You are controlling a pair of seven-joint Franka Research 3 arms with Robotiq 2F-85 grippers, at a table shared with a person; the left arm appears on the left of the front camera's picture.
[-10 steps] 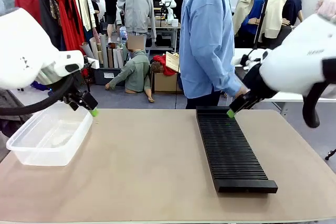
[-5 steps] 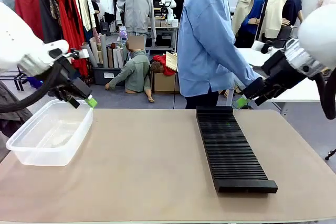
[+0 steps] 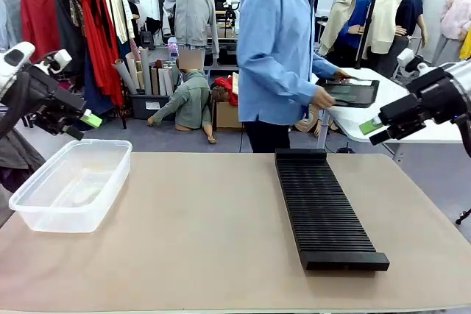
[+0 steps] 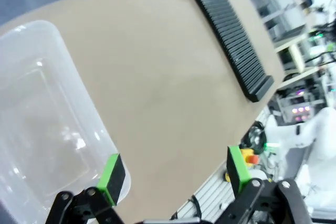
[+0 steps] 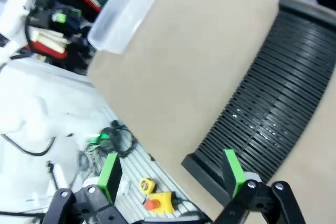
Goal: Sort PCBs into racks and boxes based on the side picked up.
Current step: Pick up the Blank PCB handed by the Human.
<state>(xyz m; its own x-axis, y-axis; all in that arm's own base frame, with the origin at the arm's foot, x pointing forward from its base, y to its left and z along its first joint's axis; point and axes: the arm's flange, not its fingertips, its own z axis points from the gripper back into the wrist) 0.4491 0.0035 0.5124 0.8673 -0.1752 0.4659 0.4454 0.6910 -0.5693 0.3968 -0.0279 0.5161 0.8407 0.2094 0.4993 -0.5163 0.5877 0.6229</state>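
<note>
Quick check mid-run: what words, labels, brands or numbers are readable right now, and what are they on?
No text can be read.
White label among the stored things behind the table: too small to read.
Black rack: no print visible.
Clear tub: no print visible.

On the table [image 3: 199, 237] the tub [image 3: 51, 218] sits at the left, the slotted rack [image 3: 324, 207] right of centre, well apart; a person [image 3: 276, 56] stands behind.

Lab workspace, with hanging clothes [image 3: 92, 31] and cardboard box [image 3: 232, 117].
</note>
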